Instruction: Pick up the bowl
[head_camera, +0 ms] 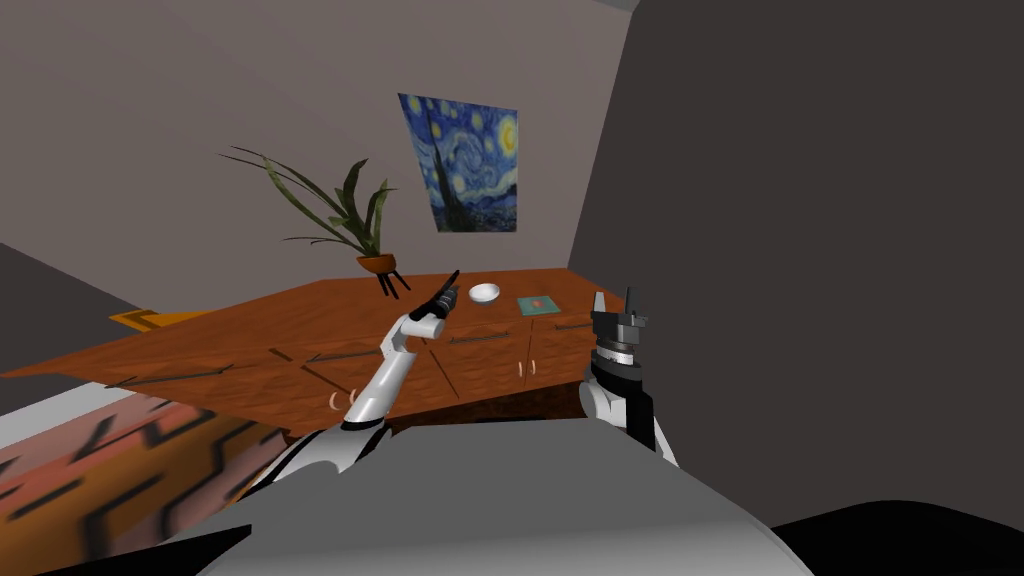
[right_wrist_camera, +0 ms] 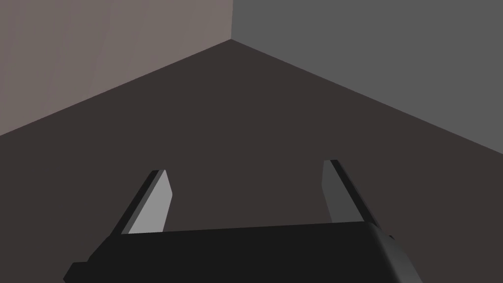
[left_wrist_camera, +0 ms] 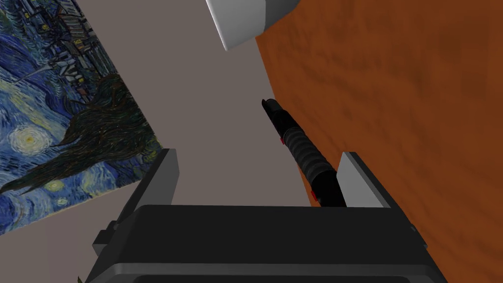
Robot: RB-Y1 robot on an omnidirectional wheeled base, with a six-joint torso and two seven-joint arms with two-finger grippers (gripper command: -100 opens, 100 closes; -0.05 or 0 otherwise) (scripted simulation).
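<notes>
A small white bowl (head_camera: 485,292) stands on the brown wooden sideboard (head_camera: 250,340), toward its right end. My left gripper (head_camera: 447,291) hangs just left of the bowl, over the sideboard's top. In the left wrist view its fingers (left_wrist_camera: 164,177) stand wide apart with nothing gripped, and the bowl (left_wrist_camera: 245,22) lies a little beyond the left gripper (left_wrist_camera: 259,155). A black ribbed flashlight-like stick (left_wrist_camera: 299,147) is between the fingers, off the wood, close to one finger. My right gripper (head_camera: 612,306) is raised near the sideboard's right corner, and the right gripper (right_wrist_camera: 245,189) is open with nothing in it.
A potted plant (head_camera: 375,262) stands on the sideboard left of the left hand. A flat teal card or book (head_camera: 537,305) lies right of the bowl. A blue painting (head_camera: 460,165) hangs on the wall behind. A dark wall (head_camera: 820,250) closes the right side.
</notes>
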